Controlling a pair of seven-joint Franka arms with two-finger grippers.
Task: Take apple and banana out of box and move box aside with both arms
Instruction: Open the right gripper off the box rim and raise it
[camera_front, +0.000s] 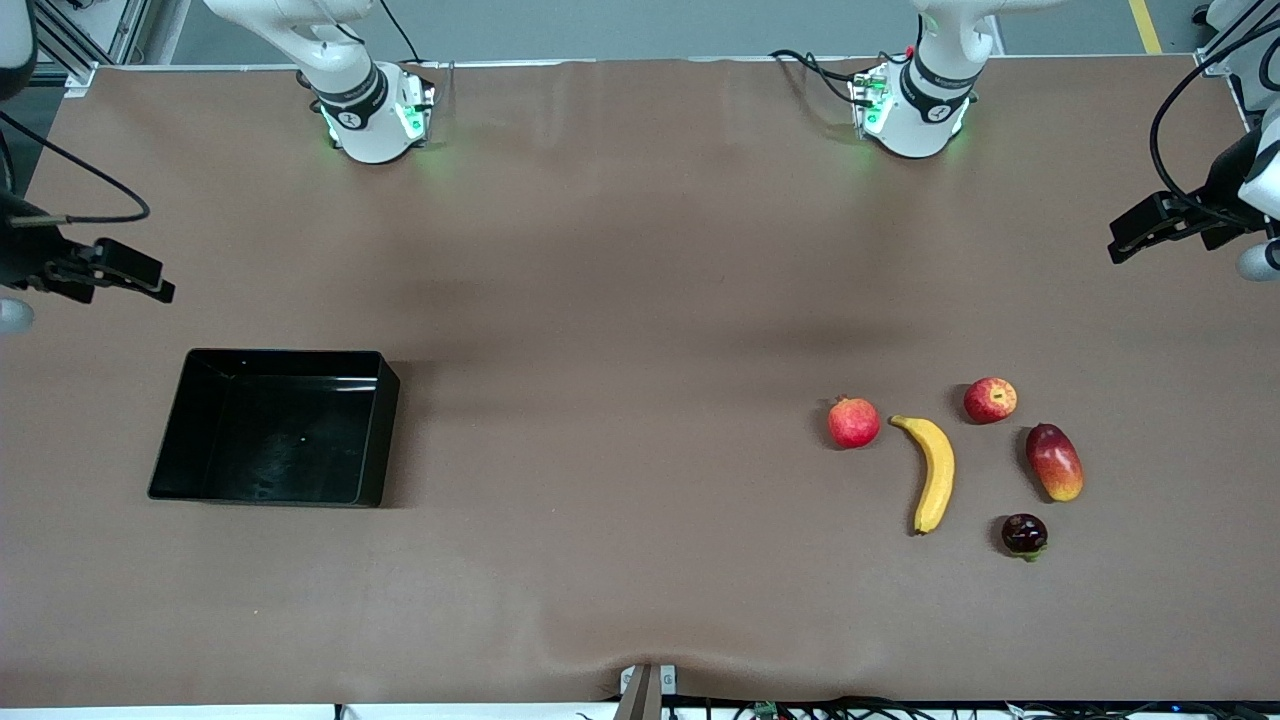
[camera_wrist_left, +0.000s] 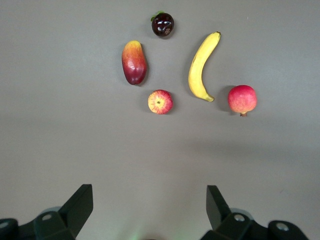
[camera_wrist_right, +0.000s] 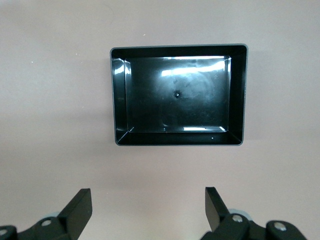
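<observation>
The black open-top box (camera_front: 270, 430) (camera_wrist_right: 177, 100) sits empty toward the right arm's end of the table. Toward the left arm's end lie the yellow banana (camera_front: 935, 472) (camera_wrist_left: 201, 65) and the small red apple (camera_front: 990, 400) (camera_wrist_left: 160, 101), the apple farther from the front camera. My left gripper (camera_front: 1125, 240) (camera_wrist_left: 149, 195) hangs open over bare table at the left arm's end, clear of the fruits. At the other end, my right gripper (camera_front: 150, 280) (camera_wrist_right: 148, 196) hangs open over bare table, apart from the box. Nothing is between either pair of fingers.
A red pomegranate (camera_front: 853, 422) (camera_wrist_left: 242, 99) lies beside the banana. A red-and-yellow mango (camera_front: 1055, 462) (camera_wrist_left: 134, 62) and a dark purple fruit (camera_front: 1024, 534) (camera_wrist_left: 162, 24) lie near the apple. Brown table stretches between box and fruits.
</observation>
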